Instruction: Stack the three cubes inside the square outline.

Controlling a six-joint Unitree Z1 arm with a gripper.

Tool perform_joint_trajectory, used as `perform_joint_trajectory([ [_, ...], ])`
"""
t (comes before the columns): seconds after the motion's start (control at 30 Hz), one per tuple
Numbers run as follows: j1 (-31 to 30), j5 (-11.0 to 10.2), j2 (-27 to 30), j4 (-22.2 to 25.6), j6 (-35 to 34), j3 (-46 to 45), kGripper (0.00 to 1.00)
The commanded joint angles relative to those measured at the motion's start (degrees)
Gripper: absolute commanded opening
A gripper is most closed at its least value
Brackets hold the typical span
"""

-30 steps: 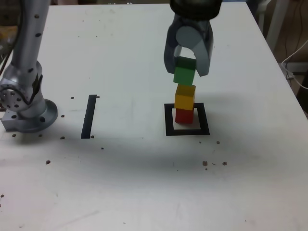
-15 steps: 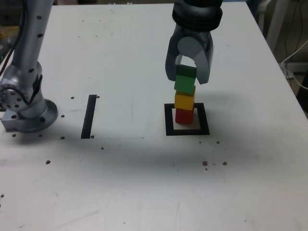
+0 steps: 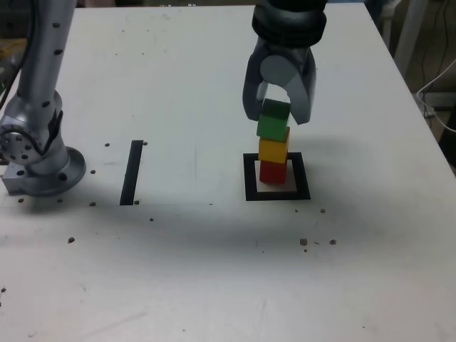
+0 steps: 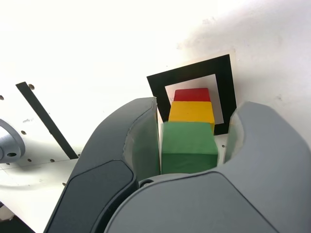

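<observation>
The three cubes stand as one tower inside the square outline (image 3: pixel 249 178): red cube (image 3: pixel 272 172) at the bottom, yellow cube (image 3: pixel 273 149) on it, green cube (image 3: pixel 273 121) on top, turned slightly off the yellow one. My gripper (image 3: pixel 278 121) hangs over the tower with its fingers on either side of the green cube. In the wrist view the green cube (image 4: pixel 188 141) lies against one finger, while a pale gap shows between it and the other, so the gripper (image 4: pixel 199 104) is open. Yellow (image 4: pixel 191 111), red (image 4: pixel 192 94) and the black frame (image 4: pixel 158 90) show beyond it.
A straight black strip (image 3: pixel 132 171) lies on the white table toward the exterior view's left, also seen in the wrist view (image 4: pixel 46 121). The arm's silver base (image 3: pixel 35 149) stands at the far left. Small dark specks dot the tabletop. The table's edge runs along the exterior view's right.
The gripper came down with the green cube from just above the yellow cube until it rested on it. Since then the fingers look slightly eased from the cube.
</observation>
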State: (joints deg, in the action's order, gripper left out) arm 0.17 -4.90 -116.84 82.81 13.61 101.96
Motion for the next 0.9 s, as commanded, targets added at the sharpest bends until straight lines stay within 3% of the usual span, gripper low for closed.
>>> perform_joint_trajectory([
  [0.0, -0.1, -0.2, 0.5, 0.1, -0.1, -0.2, 0.99],
  [0.4, -0.5, -0.3, 1.9, 0.2, -0.5, 0.1, 0.99],
  [0.87, -1.0, 0.9, 11.9, 4.0, -1.1, -2.1, 1.0],
])
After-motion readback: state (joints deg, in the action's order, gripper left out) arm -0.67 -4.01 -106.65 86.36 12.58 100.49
